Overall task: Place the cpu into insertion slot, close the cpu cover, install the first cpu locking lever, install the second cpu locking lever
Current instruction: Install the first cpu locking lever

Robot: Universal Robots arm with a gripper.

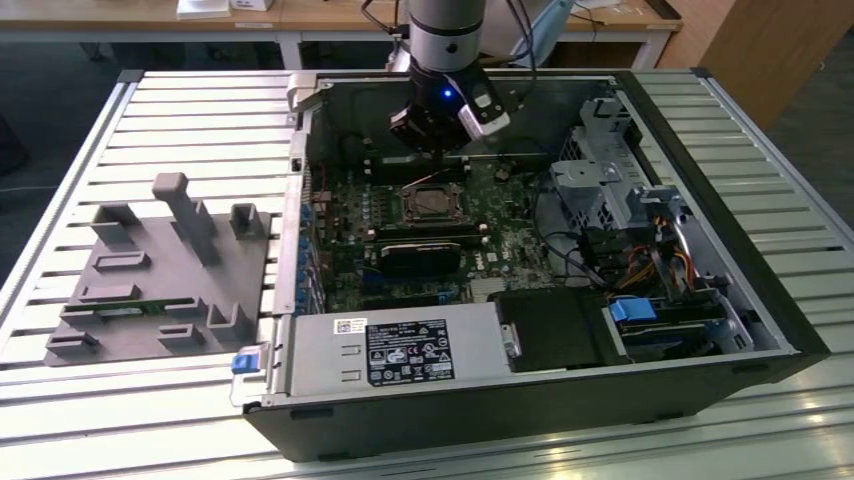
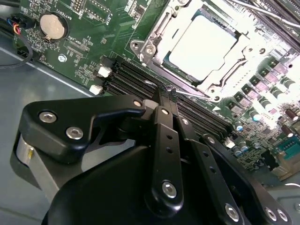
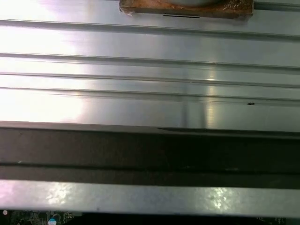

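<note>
Pale cpu [image 2: 202, 43] seated in insertion slot [image 1: 430, 203], silvery cpu cover [image 2: 159, 35] closed around it

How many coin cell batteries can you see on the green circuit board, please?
1: a round silvery cell near the board's edge in the second wrist view; the tool may hide others.

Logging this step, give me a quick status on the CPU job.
Hand shut, empty, above board beside socket. cpu seated in insertion slot, cpu cover down over it. Nothing in the way.
</note>
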